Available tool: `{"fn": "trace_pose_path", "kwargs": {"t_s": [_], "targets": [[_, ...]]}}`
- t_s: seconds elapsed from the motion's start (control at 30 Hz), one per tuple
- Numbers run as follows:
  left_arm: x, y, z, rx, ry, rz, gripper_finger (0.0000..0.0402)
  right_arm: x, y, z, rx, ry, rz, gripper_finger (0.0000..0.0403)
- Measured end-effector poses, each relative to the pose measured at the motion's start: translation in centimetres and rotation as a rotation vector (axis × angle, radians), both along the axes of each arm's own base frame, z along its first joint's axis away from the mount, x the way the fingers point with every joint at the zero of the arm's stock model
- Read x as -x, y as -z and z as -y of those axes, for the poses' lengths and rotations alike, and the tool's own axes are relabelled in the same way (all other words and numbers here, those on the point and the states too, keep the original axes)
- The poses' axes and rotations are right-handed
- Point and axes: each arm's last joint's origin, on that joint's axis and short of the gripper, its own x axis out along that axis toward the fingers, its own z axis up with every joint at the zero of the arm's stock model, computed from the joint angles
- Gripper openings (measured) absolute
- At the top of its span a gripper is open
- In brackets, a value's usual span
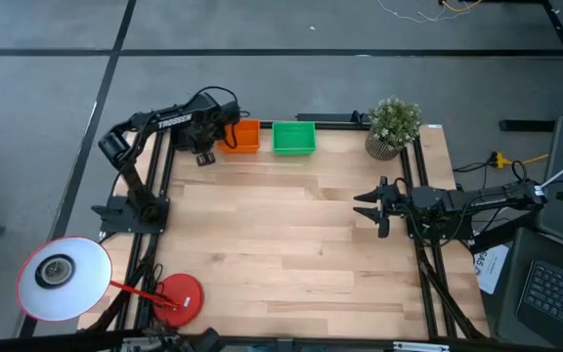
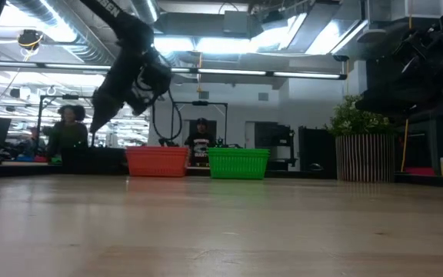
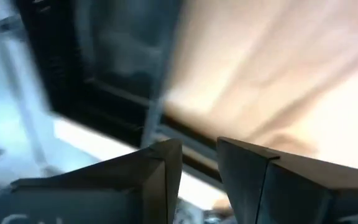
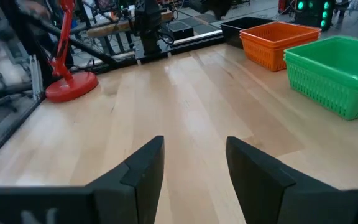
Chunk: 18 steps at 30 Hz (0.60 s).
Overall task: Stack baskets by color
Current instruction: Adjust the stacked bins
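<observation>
Baskets stand in a row along the table's far edge: a black one (image 4: 248, 26) at the left, an orange stack (image 1: 242, 136) in the middle and a green stack (image 1: 293, 137) to the right, each resting on its base. My left gripper (image 1: 204, 154) hangs open above the black basket's near side, slanting down, with nothing between its fingers (image 3: 160, 171). In the low view it (image 2: 100, 114) is well clear of the table. My right gripper (image 1: 369, 208) waits open and level at the table's right side, its fingers (image 4: 145, 168) bare.
A potted plant (image 1: 394, 126) stands at the far right corner. A lamp with a white shade (image 1: 64, 279) and a round red base (image 1: 179, 297) is at the near left corner. The bare wooden tabletop (image 1: 291, 244) lies between the two arms. People show in the room beyond the table (image 2: 68, 131).
</observation>
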Motion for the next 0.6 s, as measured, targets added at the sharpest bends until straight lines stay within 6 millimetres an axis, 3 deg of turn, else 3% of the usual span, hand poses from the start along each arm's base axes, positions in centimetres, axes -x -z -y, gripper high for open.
{"fn": "trace_pose_path", "kwargs": {"t_s": [0.13,0.33,0.6], "targets": [[-1.8,-0.5,1.8,0.071,-0.007,0.092,0.0088,-0.1,-1.1,0.1,-0.104,0.037,0.130,0.0174],[-4.1,-0.8,3.9,0.136,0.139,0.210,0.0081,-0.3,-3.9,0.1,-0.043,0.049,0.202,0.0174],[-6.5,-1.0,1.7,-0.124,0.305,0.392,0.0080,-1.6,-6.2,0.4,0.052,0.115,0.135,0.0174]]}}
